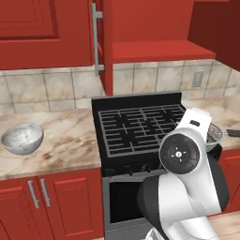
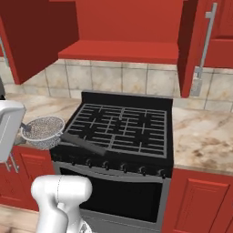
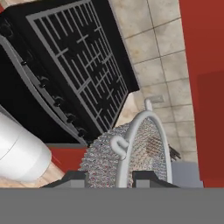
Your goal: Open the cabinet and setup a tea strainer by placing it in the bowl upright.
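The claw (image 3: 109, 177) was clamped on the tea strainer (image 3: 127, 153), its two dark fingertips (image 3: 72, 177) seated on either side of the silver rim wire. The strainer hung in the air, clear of the surface (image 1: 65, 140), above the front edge where the stove (image 2: 120, 125) meets the surface beside it. In the right base view the mesh basket (image 2: 43, 129) sat at the left front corner of the stove, with its thin dark handle (image 2: 84, 144) extending out over the front edge of the grates. The bowl (image 1: 22, 138) stood upright near the left edge of the surface on the far side of the stove, well apart from the strainer. The cabinet (image 2: 123, 27) above the stove was open: both doors stood swung outward and the red interior shelf (image 1: 159, 50) was exposed. A silver bar handle (image 1: 96, 40) ran vertically along the edge of the left door.
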Robot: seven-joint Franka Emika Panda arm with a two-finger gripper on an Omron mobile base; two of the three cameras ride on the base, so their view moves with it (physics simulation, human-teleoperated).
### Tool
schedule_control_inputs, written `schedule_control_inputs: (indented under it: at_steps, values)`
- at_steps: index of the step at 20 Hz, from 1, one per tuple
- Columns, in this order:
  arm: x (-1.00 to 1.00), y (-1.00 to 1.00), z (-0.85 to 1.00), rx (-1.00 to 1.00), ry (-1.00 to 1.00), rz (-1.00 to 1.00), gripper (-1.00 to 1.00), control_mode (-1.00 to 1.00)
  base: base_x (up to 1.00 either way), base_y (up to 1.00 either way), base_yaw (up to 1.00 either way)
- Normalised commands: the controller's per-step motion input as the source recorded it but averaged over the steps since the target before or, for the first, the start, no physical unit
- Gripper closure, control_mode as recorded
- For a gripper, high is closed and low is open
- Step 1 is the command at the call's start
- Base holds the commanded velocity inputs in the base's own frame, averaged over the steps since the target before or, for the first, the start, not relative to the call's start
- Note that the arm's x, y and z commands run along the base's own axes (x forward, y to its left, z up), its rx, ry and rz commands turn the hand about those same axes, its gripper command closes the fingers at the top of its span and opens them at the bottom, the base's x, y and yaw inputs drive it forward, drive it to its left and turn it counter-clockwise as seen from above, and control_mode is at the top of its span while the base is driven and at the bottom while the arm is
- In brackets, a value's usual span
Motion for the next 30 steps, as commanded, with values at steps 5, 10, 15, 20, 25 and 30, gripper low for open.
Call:
schedule_control_inputs:
  at_steps: [5,10,15,20,25,30]
  values:
    - [0.0,0.0,0.0,0.0,0.0,0.0,1.0,1.0,-0.26,0.71,0.0]
    - [0.0,0.0,0.0,0.0,0.0,0.0,1.0,1.0,-0.16,0.64,0.0]
    - [0.0,0.0,0.0,0.0,0.0,0.0,1.0,1.0,-0.01,0.78,0.0]
    - [0.0,0.0,0.0,0.0,0.0,0.0,1.0,1.0,0.0,0.78,0.0]
    - [0.0,0.0,0.0,0.0,0.0,0.0,1.0,1.0,0.16,0.36,0.04]
    - [0.0,0.0,0.0,0.0,0.0,0.0,1.0,1.0,0.38,0.24,0.01]
